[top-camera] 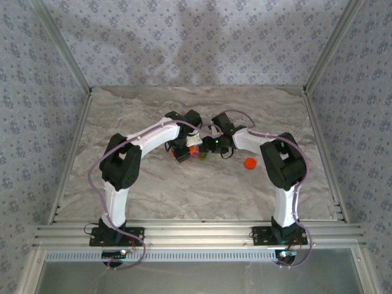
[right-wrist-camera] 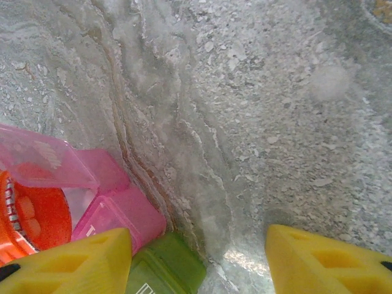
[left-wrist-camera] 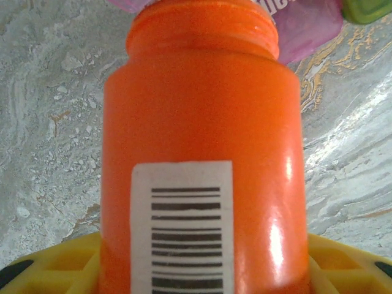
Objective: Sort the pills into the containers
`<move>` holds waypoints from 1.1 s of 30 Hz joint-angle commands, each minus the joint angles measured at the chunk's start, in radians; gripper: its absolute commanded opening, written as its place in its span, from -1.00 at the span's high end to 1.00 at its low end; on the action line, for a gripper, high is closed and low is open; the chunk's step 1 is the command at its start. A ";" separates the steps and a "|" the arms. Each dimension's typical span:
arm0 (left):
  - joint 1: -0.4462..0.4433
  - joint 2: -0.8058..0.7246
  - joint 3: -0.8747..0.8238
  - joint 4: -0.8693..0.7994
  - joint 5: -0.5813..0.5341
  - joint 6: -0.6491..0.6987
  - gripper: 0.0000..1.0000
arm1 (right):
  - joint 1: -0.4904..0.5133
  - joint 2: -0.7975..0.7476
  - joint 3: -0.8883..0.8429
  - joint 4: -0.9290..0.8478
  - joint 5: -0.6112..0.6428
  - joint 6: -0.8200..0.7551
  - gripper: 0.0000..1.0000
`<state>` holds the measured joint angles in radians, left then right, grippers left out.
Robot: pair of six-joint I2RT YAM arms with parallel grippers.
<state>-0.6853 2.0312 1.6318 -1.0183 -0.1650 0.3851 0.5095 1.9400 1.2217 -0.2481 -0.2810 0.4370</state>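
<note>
Left pincer (left-wrist-camera: 202,272): clamped on the orange bottle (left-wrist-camera: 202,122), label side up. The cap is off, and the threaded mouth points at the containers (right-wrist-camera: 131,214).

Bottle mouth, from the right wrist view: it sits at the pink compartment (right-wrist-camera: 116,211), under its raised lid (right-wrist-camera: 43,159). Pale shapes inside the neck look like pills (right-wrist-camera: 27,209), but I can't be sure.

Containers: mid-bench, between the two pincers. The green compartment (right-wrist-camera: 168,263) is joined to the pink one and its lid appears closed.

Right pincer (right-wrist-camera: 196,245): jaws spread, gripping nothing, the green compartment partly between them. One finger is just beside the green compartment; I can't tell whether it touches.

Orange cap (top-camera: 249,163): lies loose on the bench, to the right and apart from the rest.

Risks, as I judge them:
- Nothing pins the containers. A nudge from the bottle neck could slide or tip the light pair.
- Tilting the bottle too fast could dump the pills in a clump, overshooting the small pink compartment onto the bench.
- The raised lid could catch the bottle rim and deflect the pour.
- With the green lid closed, everything may land in one compartment, unsorted.
</note>
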 commanded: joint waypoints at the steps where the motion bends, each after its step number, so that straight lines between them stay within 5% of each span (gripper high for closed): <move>1: 0.013 0.012 0.017 -0.030 -0.007 0.008 1.00 | -0.021 -0.034 -0.010 -0.059 0.008 0.006 -0.27; 14: 0.012 0.012 0.031 -0.033 -0.008 0.008 1.00 | -0.024 -0.100 -0.077 -0.028 -0.018 0.026 -0.24; 33: 0.012 0.023 0.056 -0.047 -0.011 0.011 1.00 | -0.020 0.005 -0.037 -0.002 -0.046 0.044 -0.19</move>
<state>-0.6800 2.0396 1.6508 -1.0267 -0.1673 0.3851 0.4858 1.9057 1.1698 -0.2523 -0.3122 0.4675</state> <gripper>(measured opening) 0.526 0.599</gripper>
